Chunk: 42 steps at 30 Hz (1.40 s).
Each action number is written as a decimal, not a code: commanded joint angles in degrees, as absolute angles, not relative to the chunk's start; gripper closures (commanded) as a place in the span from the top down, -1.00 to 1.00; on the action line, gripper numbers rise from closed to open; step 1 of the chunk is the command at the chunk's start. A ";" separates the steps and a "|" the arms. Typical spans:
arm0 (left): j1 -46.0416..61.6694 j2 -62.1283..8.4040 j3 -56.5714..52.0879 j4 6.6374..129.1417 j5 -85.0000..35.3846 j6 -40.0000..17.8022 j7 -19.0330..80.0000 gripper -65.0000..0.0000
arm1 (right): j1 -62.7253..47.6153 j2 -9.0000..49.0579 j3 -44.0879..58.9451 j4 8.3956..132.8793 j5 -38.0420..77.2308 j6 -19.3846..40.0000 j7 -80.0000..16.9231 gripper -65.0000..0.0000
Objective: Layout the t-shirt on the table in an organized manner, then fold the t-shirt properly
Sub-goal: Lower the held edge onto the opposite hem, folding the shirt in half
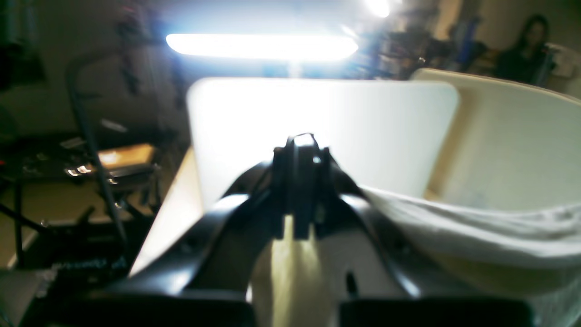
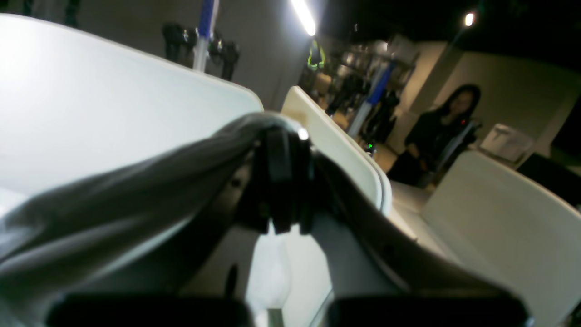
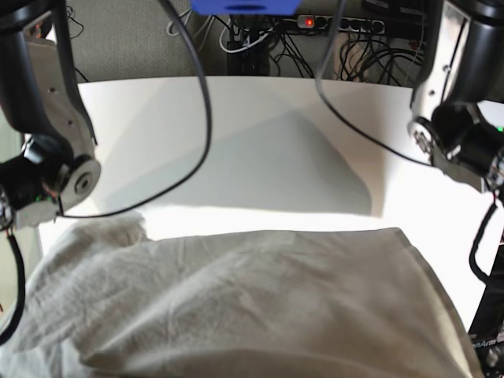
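The light grey-beige t-shirt [image 3: 244, 307] fills the lower half of the base view, spread wide and wrinkled over the white table [image 3: 260, 134]. In the left wrist view my left gripper [image 1: 300, 150] is shut, and the shirt [image 1: 476, 227] hangs from it to the right, above the table [image 1: 317, 122]. In the right wrist view my right gripper [image 2: 283, 145] is shut, with the shirt [image 2: 113, 204] draped from its tips to the left, above the table [image 2: 91, 104]. Neither gripper's fingers show in the base view; only the arms' upper joints do.
The right arm's joint [image 3: 47, 173] stands at the table's left edge and the left arm's joint [image 3: 465, 142] at its right edge. Cables and a power strip [image 3: 315, 24] lie behind the table. More white tabletops [image 2: 499, 227] and a person [image 2: 445, 131] are beyond.
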<state>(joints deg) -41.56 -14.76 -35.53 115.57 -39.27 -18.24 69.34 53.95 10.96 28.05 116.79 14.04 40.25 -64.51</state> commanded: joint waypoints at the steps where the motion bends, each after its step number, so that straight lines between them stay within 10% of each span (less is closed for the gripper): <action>1: -42.59 -15.43 -35.74 116.09 -39.52 -17.98 67.74 -1.00 | 54.73 11.47 27.82 117.23 16.04 40.00 -62.90 -1.00; 28: -34.59 -15.16 -29.49 94.99 -24.92 -17.98 54.99 -1.00 | 36.00 7.69 27.30 98.59 16.66 40.00 -44.62 -1.00; 42: -36.44 -15.25 -20.97 75.30 -10.86 -17.98 46.29 -1.00 | 36.09 15.78 20.00 78.73 16.66 40.00 -37.67 -1.00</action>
